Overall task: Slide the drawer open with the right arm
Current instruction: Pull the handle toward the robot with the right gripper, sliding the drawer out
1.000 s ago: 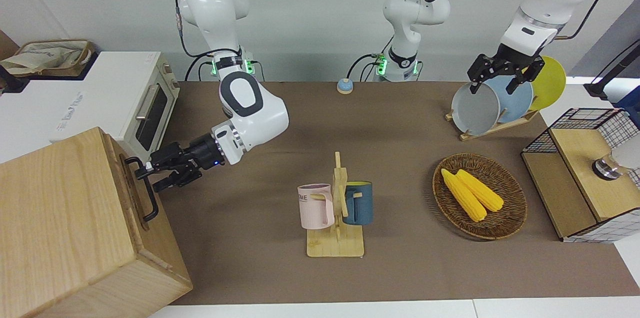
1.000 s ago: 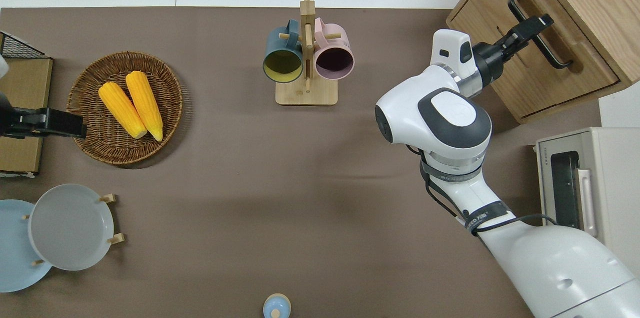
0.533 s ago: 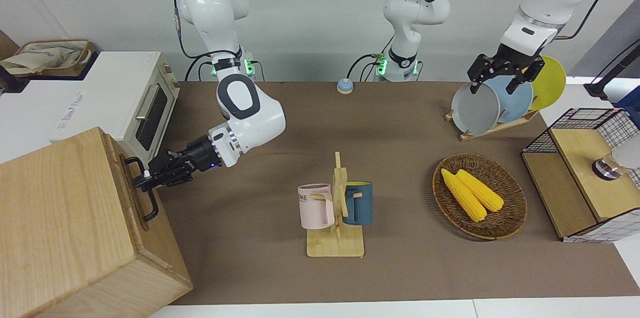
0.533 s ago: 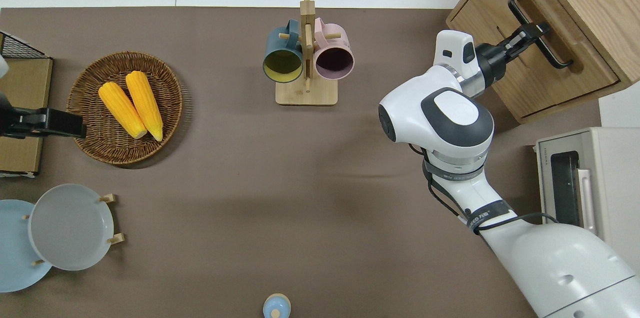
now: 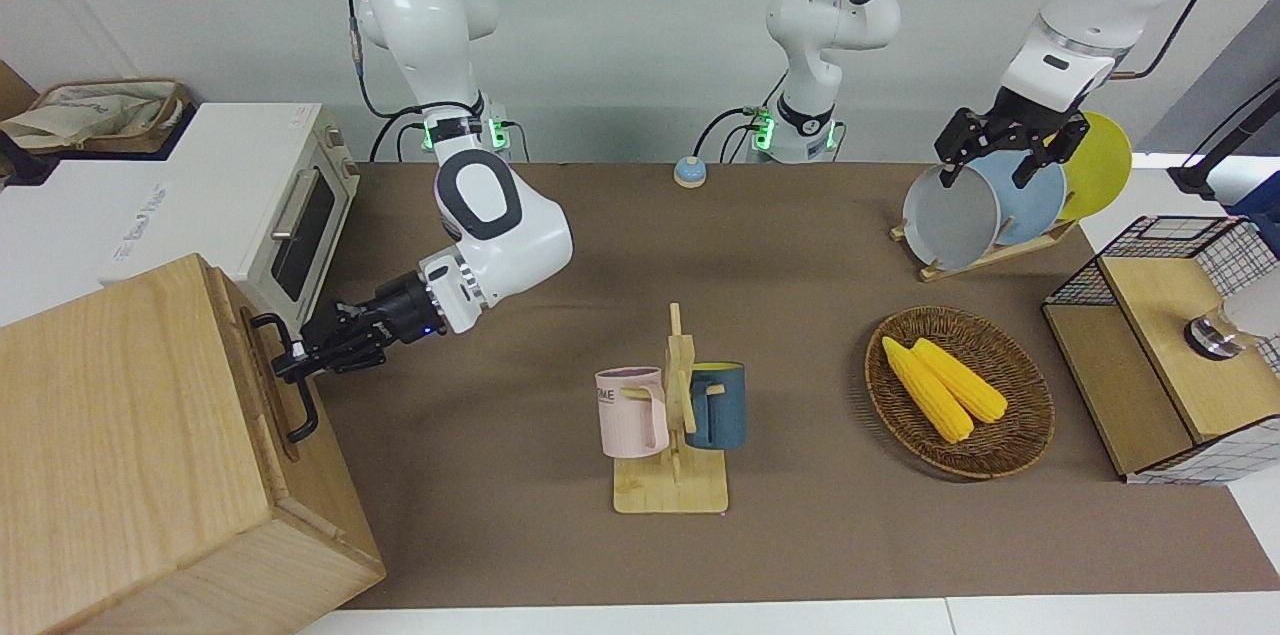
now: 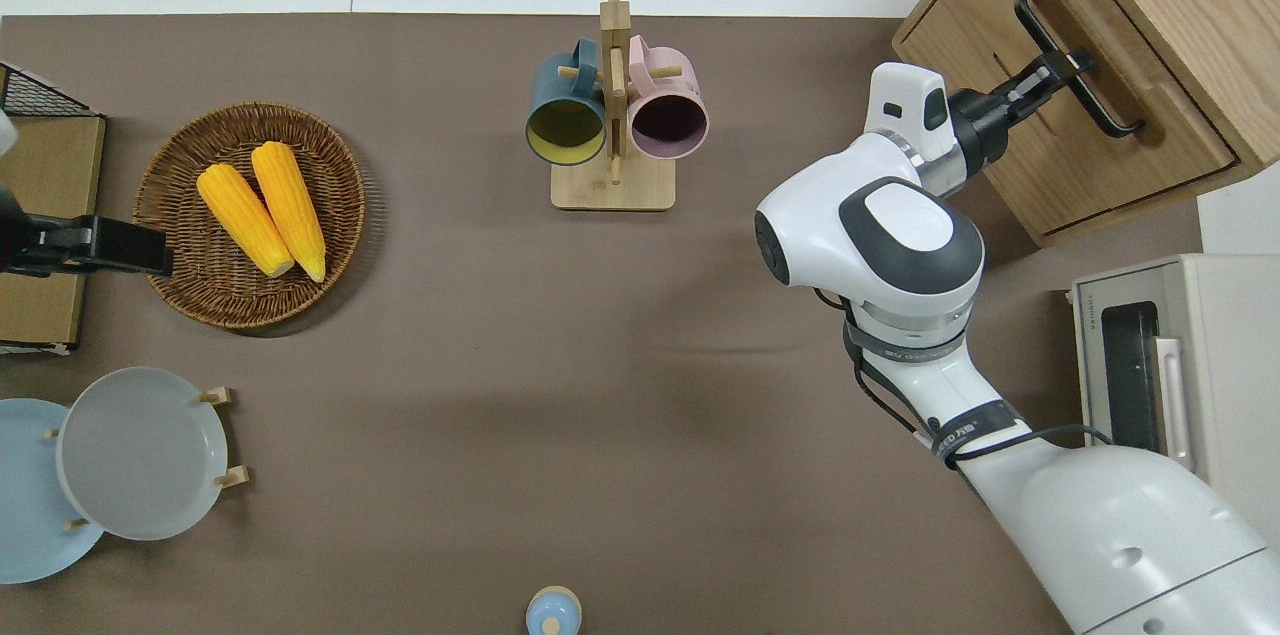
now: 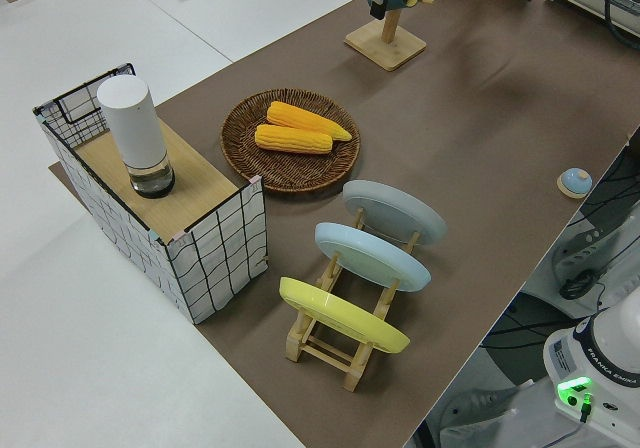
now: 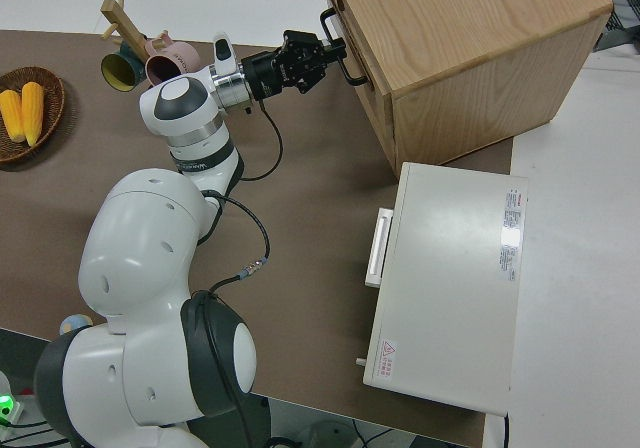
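Drawer (image 6: 1100,155) in the face of the big wooden cabinet (image 5: 130,435), up in the top corner of the overhead view at the right arm's end of the table, and down in the bottom corner of the front view. Looks shut, with no gap to be seen around its front.

Next in size, the right arm (image 6: 900,245), white, bent low across the brown table, reaching from the bottom edge of the overhead view up to that top corner. Then the white toaster oven (image 5: 240,185), just beside the cabinet and nearer to the robots. Left arm parked, its left gripper (image 5: 985,170) spread wide.

At the left arm's end, low in the front view, a wood box with a wire grid (image 5: 1180,345), with a white can (image 7: 135,133) standing on top. Beside that, a round basket (image 5: 1020,415) with two yellow corn cobs (image 5: 945,385) lying in it. Higher in the frame, three plates (image 5: 960,215) standing on a rack.

Middle of the front view: a wooden mug stand (image 5: 672,490) with a pink mug (image 5: 632,412) and a blue mug (image 5: 720,405) hanging on it.

Smallest of all: the black loop handle (image 6: 1105,105) on the drawer, with the right gripper (image 6: 1068,65) pinched tight around the middle of its bar. Up by the top middle of the front view, a little blue bell (image 5: 689,173).
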`<state>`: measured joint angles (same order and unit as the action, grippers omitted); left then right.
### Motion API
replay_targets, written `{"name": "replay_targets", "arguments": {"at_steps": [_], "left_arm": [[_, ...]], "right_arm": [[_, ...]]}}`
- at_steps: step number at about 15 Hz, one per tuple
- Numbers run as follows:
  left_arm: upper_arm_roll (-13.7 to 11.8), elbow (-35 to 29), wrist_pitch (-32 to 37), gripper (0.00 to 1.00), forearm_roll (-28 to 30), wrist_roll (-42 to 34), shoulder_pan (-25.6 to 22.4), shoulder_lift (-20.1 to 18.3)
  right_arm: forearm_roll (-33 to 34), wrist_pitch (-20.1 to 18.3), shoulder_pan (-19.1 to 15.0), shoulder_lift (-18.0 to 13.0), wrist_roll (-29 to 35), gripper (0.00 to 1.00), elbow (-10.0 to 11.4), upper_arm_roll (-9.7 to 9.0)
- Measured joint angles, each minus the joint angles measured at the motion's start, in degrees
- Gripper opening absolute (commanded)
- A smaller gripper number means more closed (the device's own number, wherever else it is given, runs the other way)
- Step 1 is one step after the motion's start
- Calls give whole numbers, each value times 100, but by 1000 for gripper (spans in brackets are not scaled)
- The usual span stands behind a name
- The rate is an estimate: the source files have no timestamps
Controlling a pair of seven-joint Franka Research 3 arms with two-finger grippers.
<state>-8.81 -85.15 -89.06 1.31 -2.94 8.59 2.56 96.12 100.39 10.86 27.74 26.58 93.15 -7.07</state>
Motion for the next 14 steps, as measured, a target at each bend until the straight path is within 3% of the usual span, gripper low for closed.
{"name": "replay_targets", "arguments": {"at_steps": [6, 14], "left_arm": [[0, 0, 0, 995, 0, 0, 0, 0], [0, 0, 0, 995, 0, 0, 0, 0]], "right_arm": [[-36, -383, 232, 2, 60, 0, 71, -55], [-300, -1085, 863, 3, 122, 0, 141, -84]]}}
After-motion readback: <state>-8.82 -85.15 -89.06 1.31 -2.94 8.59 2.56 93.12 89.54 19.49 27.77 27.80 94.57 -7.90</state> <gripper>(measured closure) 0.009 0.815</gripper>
